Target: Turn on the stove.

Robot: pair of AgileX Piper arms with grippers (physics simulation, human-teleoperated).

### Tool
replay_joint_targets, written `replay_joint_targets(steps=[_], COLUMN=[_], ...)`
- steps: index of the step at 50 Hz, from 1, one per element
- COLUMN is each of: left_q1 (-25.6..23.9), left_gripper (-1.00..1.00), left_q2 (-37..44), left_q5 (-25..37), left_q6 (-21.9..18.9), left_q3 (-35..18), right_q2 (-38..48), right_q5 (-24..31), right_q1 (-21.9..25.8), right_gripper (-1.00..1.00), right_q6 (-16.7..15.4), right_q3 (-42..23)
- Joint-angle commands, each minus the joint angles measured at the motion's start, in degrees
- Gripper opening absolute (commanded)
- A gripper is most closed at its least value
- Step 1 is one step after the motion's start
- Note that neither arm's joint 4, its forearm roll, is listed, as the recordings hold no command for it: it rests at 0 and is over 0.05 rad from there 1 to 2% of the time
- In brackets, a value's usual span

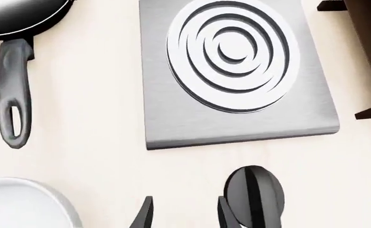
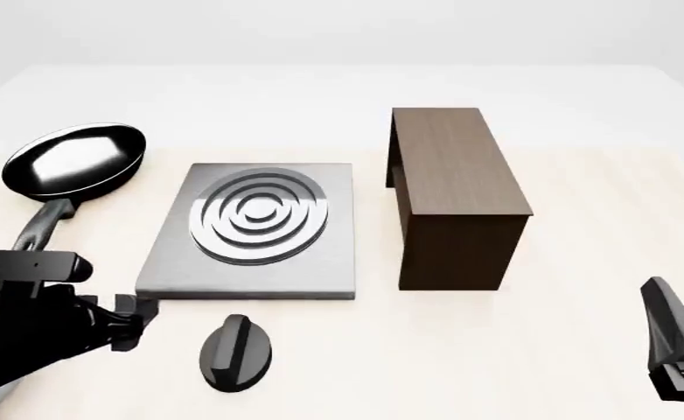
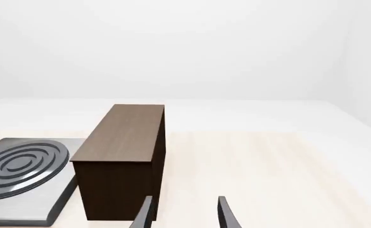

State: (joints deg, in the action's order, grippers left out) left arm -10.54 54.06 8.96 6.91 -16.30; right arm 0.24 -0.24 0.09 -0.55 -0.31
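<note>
The stove point(image 2: 254, 229) is a flat grey slab with concentric burner rings, lying mid-table; the left wrist view also shows the stove point(image 1: 236, 71). Its small black knob point(image 2: 237, 350) lies on the table just in front of the slab. My left gripper point(image 2: 129, 317) hovers low to the left of the knob and is open. In the left wrist view the left gripper point(image 1: 184, 216) has nothing between its fingers, and the knob point(image 1: 254, 192) sits just outside one finger. My right gripper point(image 2: 666, 319) is far off at the right edge. The right gripper point(image 3: 185, 216) is open and holds nothing.
A black frying pan point(image 2: 76, 162) rests left of the stove, its handle point(image 1: 14, 95) pointing toward my left arm. A tall dark-brown wooden box point(image 2: 453, 197) stands right of the stove. A white round dish point(image 1: 21, 204) lies near the left gripper.
</note>
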Motion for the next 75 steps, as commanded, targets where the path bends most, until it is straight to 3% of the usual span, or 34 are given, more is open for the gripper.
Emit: replay_joint_targets(steps=[1,41,53,70,75], left_q1=[-2.7,-11.0,-11.8,-12.9,-15.6], left_gripper=[1.00,1.00,1.00,1.00,1.00], left_q2=[2.4,13.6,20.4,22.9,23.1], left_q5=[-2.8,-15.4,-22.8,-25.5,-26.0], left_q6=[2.9,10.6,12.8,14.1,16.5], left_q3=[2.2,7.7,9.6,10.3,10.4], right_q2=[0.0,0.0,0.0,0.0,0.0], right_q5=[0.0,0.0,0.0,0.0,0.0], right_q1=[0.0,0.0,0.0,0.0,0.0], right_gripper=[1.00,1.00,1.00,1.00,1.00], right_q6=[0.1,0.1,0.1,0.1,0.0], right_q3=[0.0,0.0,0.0,0.0,0.0])
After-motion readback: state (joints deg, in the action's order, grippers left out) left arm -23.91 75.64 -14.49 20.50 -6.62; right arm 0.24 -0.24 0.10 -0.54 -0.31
